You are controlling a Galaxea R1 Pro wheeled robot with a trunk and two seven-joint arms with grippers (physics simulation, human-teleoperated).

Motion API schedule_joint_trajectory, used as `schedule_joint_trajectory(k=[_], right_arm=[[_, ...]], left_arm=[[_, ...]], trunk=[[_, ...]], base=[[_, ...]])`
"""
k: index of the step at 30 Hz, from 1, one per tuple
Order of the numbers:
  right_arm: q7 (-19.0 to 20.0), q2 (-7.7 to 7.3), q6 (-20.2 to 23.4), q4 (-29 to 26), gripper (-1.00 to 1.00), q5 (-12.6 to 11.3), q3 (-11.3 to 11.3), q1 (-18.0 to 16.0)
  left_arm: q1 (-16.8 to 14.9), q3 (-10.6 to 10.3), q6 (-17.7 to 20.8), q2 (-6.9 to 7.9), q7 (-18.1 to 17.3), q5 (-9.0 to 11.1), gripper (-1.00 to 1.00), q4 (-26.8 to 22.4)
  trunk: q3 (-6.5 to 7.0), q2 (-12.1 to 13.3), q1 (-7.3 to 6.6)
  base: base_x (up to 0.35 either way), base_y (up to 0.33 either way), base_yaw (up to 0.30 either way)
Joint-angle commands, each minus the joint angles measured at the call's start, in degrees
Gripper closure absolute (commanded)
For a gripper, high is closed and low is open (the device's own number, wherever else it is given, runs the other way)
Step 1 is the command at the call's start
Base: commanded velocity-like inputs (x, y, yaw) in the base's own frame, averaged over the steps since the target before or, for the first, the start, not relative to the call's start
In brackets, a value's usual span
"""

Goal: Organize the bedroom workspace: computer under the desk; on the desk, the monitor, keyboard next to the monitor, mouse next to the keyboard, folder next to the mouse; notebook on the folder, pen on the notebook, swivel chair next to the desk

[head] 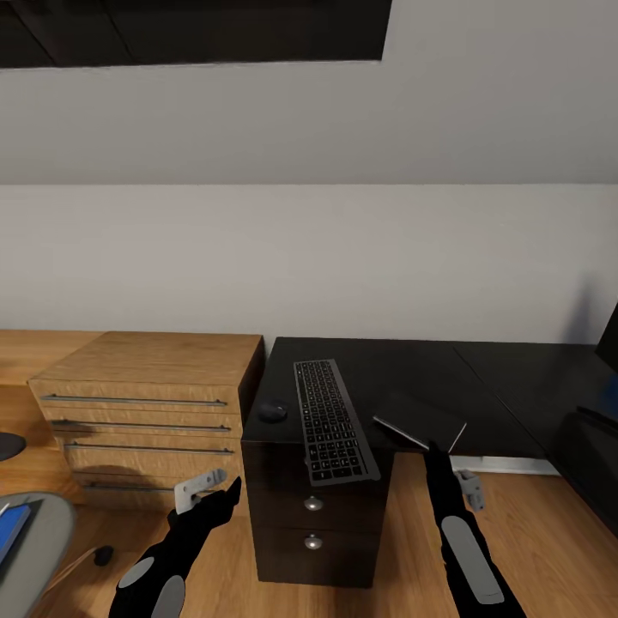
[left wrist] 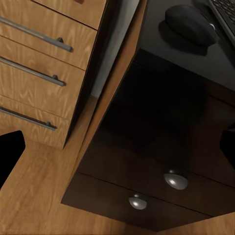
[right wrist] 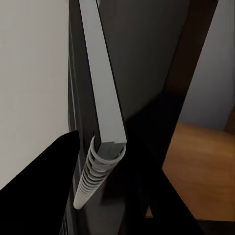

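Note:
The keyboard (head: 330,421) lies lengthwise on the black desk (head: 515,386), its near end overhanging the front edge. Left of it sits the mouse (head: 273,412), which the left wrist view shows as the mouse (left wrist: 191,23) at the desk corner. My right gripper (head: 431,452) is shut on the front corner of the dark grey notebook (head: 421,421), right of the keyboard. In the right wrist view the notebook (right wrist: 103,88) is edge-on, its spiral binding between the fingers (right wrist: 39,196). My left gripper (head: 230,491) hangs open in front of the drawer unit (head: 313,515). A sliver of the monitor (head: 609,343) shows far right. The blue folder (head: 13,528) lies on the swivel chair seat (head: 43,532).
A low light-wood cabinet (head: 146,403) with bar handles stands against the desk's left side. The drawer unit has two round knobs (left wrist: 175,180). Wood floor (head: 549,532) opens under the desk to the right. A sloped white wall rises behind.

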Motion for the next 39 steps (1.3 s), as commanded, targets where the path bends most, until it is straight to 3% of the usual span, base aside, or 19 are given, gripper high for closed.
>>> schedule_joint_trajectory(k=[1, 39], right_arm=[[-0.03, 0.03, -0.13, -0.04, 1.0, -0.52, -0.06, -0.03], [-0.11, -0.15, -0.12, -0.03, 1.0, -0.52, -0.25, -0.03]], left_arm=[[-0.04, -0.07, 0.18, 0.01, 0.52, 0.6, -1.0, -0.07], [-0.01, -0.07, 0.18, -0.05, 0.54, 0.6, -1.0, -0.01]], trunk=[[-0.06, -0.03, -0.01], [-0.06, -0.03, -0.01]], base=[[0.0, 0.0, 0.0], [0.026, 0.0, 0.0]])
